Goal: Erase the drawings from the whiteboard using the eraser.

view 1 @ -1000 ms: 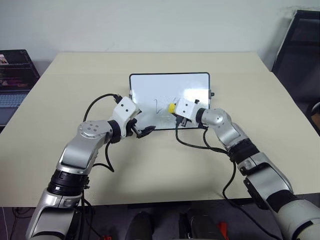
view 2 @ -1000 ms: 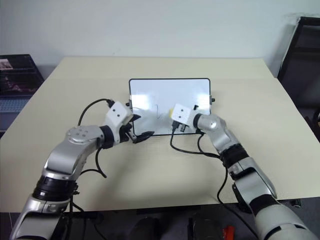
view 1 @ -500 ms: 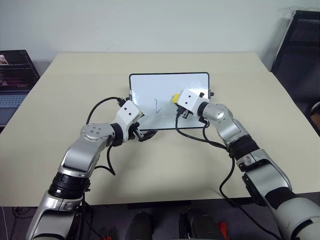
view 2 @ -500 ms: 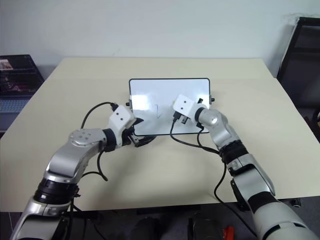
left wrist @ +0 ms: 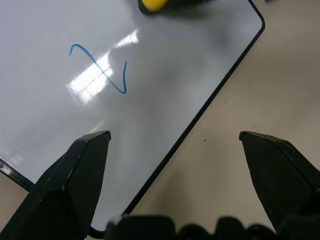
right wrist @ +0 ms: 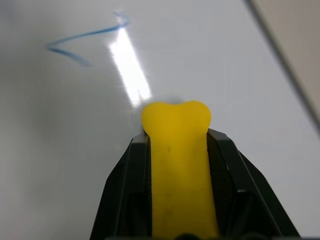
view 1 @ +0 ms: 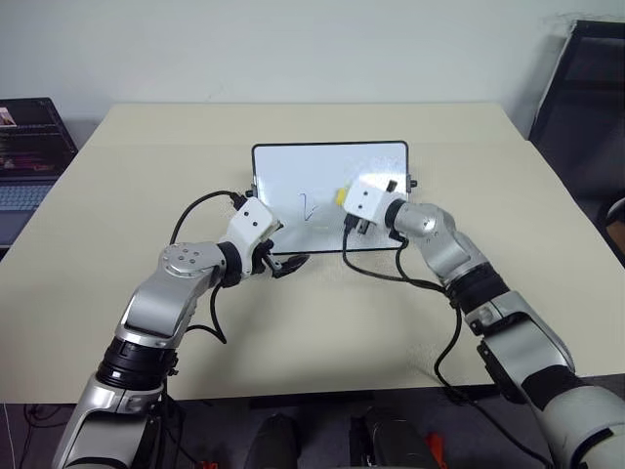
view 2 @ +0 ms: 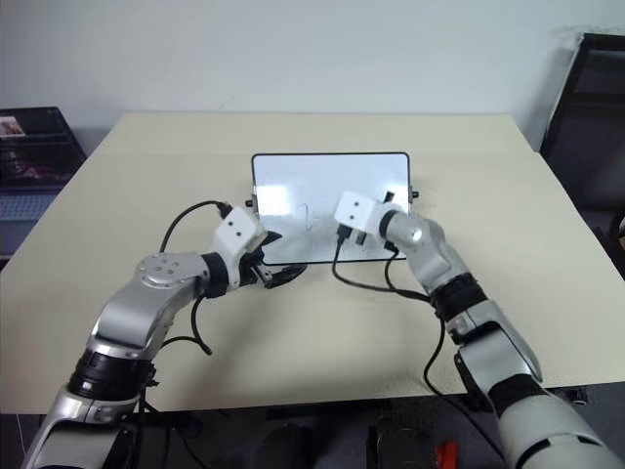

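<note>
Right gripper (right wrist: 176,150) clamps the yellow block eraser (right wrist: 179,165) over the glossy black-framed whiteboard (view 1: 293,166); blue marker drawings (left wrist: 102,70) at its nine o'clock; left gripper (left wrist: 175,165) spread wide.

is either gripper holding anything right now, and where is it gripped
The right gripper is shut on the yellow eraser, pinched by its two long sides with the front end sticking out over the whiteboard. The left gripper is open and holds nothing.
</note>
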Robot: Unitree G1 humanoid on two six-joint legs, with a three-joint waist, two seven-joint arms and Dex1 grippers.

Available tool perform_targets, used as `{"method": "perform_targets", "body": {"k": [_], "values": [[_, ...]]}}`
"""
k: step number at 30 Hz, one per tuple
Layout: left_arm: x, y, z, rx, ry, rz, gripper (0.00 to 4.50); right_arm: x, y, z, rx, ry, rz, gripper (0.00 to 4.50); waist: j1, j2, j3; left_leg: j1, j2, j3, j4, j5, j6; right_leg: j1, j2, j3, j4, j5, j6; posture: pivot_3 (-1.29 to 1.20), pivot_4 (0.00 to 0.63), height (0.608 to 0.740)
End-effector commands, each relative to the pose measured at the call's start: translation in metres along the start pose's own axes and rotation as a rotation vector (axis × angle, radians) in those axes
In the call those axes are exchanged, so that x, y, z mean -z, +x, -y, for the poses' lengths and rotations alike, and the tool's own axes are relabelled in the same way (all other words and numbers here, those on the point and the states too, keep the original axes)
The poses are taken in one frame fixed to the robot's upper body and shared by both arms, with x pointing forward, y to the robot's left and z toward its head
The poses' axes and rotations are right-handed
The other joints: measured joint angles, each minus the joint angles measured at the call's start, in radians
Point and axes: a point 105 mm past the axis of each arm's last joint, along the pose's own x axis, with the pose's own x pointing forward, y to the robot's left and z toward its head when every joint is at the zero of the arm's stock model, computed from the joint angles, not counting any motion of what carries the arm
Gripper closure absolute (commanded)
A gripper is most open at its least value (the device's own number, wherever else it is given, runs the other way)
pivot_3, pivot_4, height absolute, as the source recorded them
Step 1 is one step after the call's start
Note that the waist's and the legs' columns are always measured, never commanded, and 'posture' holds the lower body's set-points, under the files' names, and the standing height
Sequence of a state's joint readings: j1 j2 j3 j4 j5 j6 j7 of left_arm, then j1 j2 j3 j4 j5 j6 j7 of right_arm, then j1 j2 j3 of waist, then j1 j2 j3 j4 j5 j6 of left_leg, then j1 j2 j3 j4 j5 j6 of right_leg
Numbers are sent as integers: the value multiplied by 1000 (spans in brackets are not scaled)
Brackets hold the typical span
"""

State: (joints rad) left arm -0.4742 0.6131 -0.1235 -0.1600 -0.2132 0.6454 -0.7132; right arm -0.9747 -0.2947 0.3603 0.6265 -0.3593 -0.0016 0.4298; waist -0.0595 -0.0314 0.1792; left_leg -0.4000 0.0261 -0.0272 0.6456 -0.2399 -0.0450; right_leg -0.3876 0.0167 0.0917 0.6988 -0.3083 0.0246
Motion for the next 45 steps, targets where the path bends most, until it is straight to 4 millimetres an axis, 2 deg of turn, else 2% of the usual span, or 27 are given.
{"method": "perform_targets", "body": {"k": [1, 5, 10, 13, 19, 24, 33, 35, 37, 42, 45], "values": [[-10, -3, 4, 4, 35, 36, 0, -5, -1, 14, 64, 8, 31, 3377, 0, 0, 0, 0, 0, 0, 0, 0, 0, 0, 0, 0, -1, 0, 0, 0, 150, 740], [-9, -3, 4, 3, 31, 36, 0, -3, -1, 2, 9, 13, 30, 3377, -2, 0, 0, -1, 1, 1, -1, 0, 0, -1, 0, 1, -1, 0, 0, 0, 150, 740], [-7, -3, 4, 3, 29, 33, 0, 5, -6, -35, -209, -14, 0, 3377, -2, 0, 0, 0, 0, 1, -1, 0, 0, 0, 0, 1, -1, 0, 0, 0, 150, 740], [-6, -3, 4, 3, 29, 31, 0, 13, -10, -46, -271, -34, -31, 3377, -2, 0, 0, 0, 0, 1, 0, 0, 0, 0, 0, 0, -1, 0, 0, 0, 150, 740], [-6, -4, 5, 8, 34, 29, 0, 14, -11, -43, -263, -42, -45, 3377, 0, 0, 0, 0, 0, 0, 0, 0, 0, 1, 0, 0, 0, 0, 0, 0, 150, 740], [-2, -4, 6, 9, 32, 25, 0, 17, -12, -22, -162, -8, -49, 3377, 0, 0, 0, 0, 0, 0, 0, 0, 0, 1, 0, 0, 0, 0, 0, 0, 150, 740], [-1, -3, 9, 11, 29, 26, 0, 34, -32, -22, -160, 55, -85, 3377, 8, 0, 0, 0, -1, -1, 1, 0, 0, 1, 0, -1, -1, 0, 0, 0, 150, 740], [1, -4, 10, 8, 25, 25, 0, 28, -39, -22, -144, 134, -46, 3377, 9, 0, 0, 0, -1, -1, 0, 0, 0, 1, 0, -1, -1, 0, 0, 0, 150, 740], [3, -4, 11, 4, 15, 26, 0, 3, -44, -17, -106, 312, 54, 3377, 7, 0, 0, 0, 0, -1, 0, 0, 0, 1, 0, -1, -1, 0, 0, 0, 150, 740], [0, -2, 11, -16, 1, 53, 0, -43, -54, -5, -71, 588, 219, 3378, -4, 1, 0, -1, 1, 0, -1, 0, 0, -1, 0, 0, 0, 0, 0, 0, 150, 740], [-2, -3, 8, -53, -14, 75, 0, -55, -64, -3, -70, 661, 266, 3378, 2, 0, 0, -1, 1, -1, -1, 0, 0, -1, 0, -1, -1, 0, 0, 0, 150, 740]]}}
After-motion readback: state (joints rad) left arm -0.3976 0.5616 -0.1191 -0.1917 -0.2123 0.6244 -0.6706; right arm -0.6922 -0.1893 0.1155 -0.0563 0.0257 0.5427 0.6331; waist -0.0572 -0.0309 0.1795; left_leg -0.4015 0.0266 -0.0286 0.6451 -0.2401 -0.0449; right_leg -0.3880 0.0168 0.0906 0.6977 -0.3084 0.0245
